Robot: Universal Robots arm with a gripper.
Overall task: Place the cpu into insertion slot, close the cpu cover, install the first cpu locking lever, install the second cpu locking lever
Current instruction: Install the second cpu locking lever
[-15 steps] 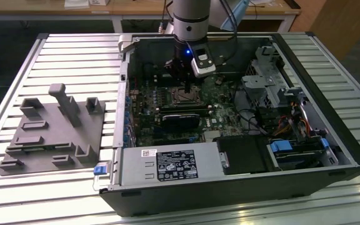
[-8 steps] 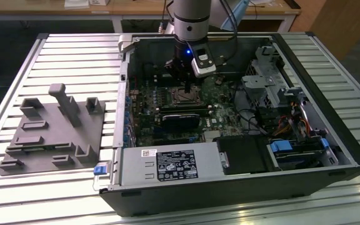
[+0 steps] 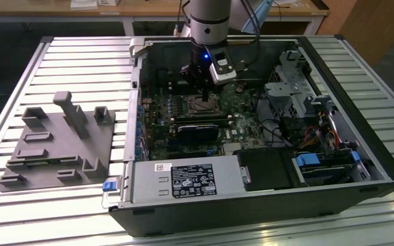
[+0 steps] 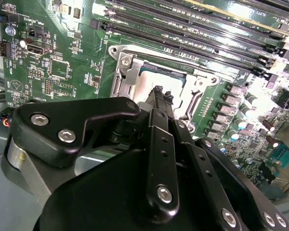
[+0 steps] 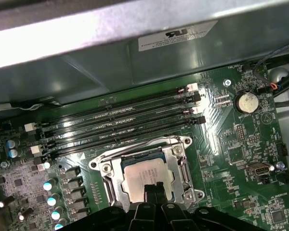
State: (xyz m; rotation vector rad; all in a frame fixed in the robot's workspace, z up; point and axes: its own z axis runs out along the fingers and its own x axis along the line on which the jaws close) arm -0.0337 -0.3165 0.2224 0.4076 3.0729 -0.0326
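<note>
Hovering low over the socket, the gripper [image 5: 153,190] had its fingertips pressed together just above the cpu [image 5: 143,175], which lay in the insertion slot at lower centre of the first wrist view, the cpu cover [image 5: 179,159] framing it. Whether the tips touched the chip could not be told. A hard downward push risked scratching the chip or damaging the socket beneath. The locking levers were hard to make out, and the gripper hid the socket's near edge.

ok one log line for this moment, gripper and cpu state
gripper: fingertips over cpu, closed | cpu: seated in socket | cpu cover: down around chip | memory slots: beside socket
</note>
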